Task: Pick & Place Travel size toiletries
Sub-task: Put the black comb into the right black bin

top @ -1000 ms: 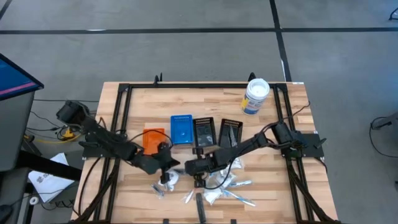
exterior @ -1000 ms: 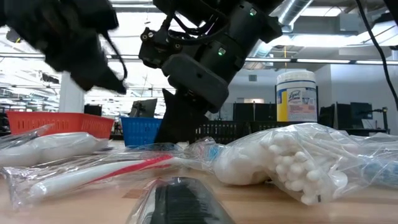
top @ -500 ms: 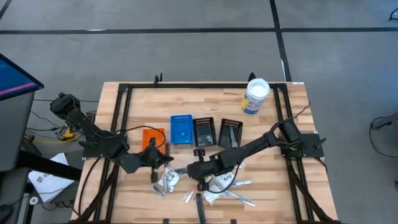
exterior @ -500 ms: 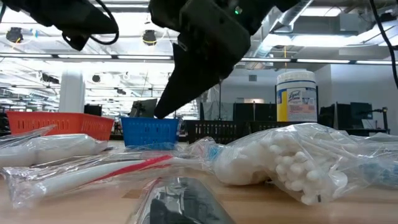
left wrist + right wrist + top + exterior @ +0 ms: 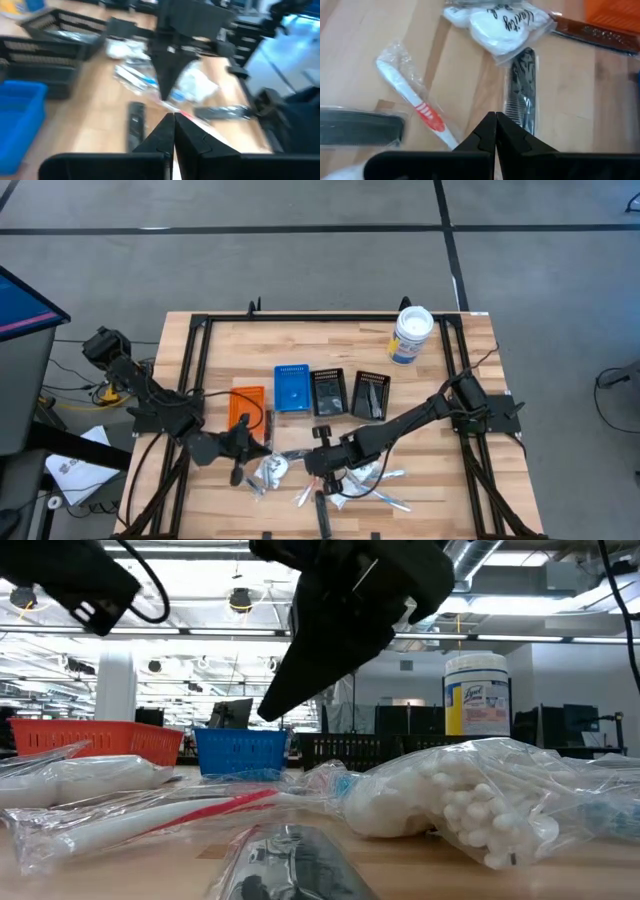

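The right gripper [image 5: 495, 116], fingers pressed together and holding nothing, hangs above a clear-wrapped white toothbrush with a red grip [image 5: 412, 100] and a black comb [image 5: 522, 95] lying on the wooden table [image 5: 440, 480]. The left gripper [image 5: 238, 472], likewise closed and empty, hovers just beside the heap of travel size toiletries [image 5: 345, 480] at the table's front edge.

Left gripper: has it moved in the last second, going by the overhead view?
Yes. The left gripper has pulled back slightly toward the table's near edge.
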